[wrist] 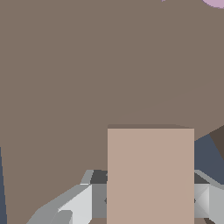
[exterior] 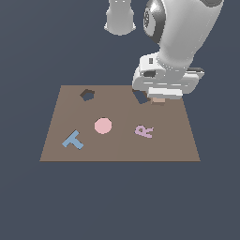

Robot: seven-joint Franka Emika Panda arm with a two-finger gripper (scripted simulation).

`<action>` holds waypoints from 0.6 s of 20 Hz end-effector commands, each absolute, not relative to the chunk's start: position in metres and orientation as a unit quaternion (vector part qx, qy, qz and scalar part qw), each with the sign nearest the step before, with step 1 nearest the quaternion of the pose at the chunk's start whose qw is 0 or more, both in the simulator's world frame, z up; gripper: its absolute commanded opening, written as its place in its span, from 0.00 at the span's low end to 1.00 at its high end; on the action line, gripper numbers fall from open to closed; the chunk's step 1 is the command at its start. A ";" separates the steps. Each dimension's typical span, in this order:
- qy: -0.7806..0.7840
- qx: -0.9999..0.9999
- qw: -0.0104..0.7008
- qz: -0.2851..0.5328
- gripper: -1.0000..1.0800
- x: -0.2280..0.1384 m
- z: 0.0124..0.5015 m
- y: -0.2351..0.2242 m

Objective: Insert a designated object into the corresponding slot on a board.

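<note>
One step looks done: the gripper (exterior: 158, 97) is clenched on the small tan rectangular block (wrist: 150, 175), low over the large flat brown board (exterior: 119, 150). Insertion remains, since the block sits just beside the dark four-sided slot (exterior: 140, 97), not in it.

- A bare simulated test scene, no home or workshop: flat, untextured dark slate-blue ground (exterior: 28, 197) runs all around the board (exterior: 65, 105).
- The board, a plain brown panel, carries dark cut-outs and toy-like shapes: a pink disc (exterior: 103, 125) near its middle, a blue T (exterior: 73, 140), a lilac R (exterior: 144, 131).
- Above its far edge, a smooth white arm (exterior: 183, 37) (rendered, shadeless).
</note>
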State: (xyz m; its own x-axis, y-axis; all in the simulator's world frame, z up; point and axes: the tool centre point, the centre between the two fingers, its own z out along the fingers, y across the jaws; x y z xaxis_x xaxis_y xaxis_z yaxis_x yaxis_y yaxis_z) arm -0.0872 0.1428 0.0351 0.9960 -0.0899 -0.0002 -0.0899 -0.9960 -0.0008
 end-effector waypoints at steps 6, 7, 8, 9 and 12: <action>-0.071 -0.997 0.000 0.000 0.00 -0.098 0.038 0.116; -0.084 -0.996 0.000 0.000 0.00 -0.099 0.038 0.113; -0.096 -0.995 0.000 0.000 0.00 -0.100 0.038 0.110; -0.107 -0.994 0.000 0.000 0.00 -0.100 0.039 0.108; -0.137 -0.991 0.000 0.000 0.00 -0.102 0.039 0.100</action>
